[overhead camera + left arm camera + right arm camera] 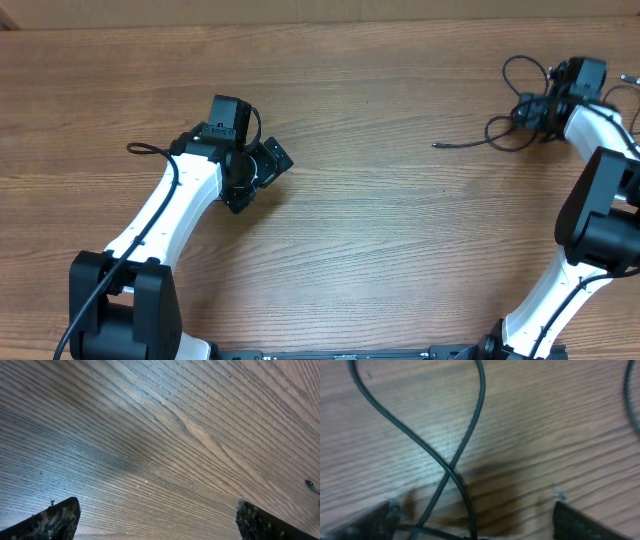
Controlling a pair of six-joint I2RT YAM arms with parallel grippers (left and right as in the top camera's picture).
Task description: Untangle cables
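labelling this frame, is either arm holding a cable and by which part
Nothing is held. The left gripper is open over the table; the right gripper is open too, the cables lying loose between its fingers.

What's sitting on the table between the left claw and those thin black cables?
Nothing: the overhead view shows only bare wooden table between the left gripper and the cables.

Thin black cables (465, 146) lie loosely looped and crossed.
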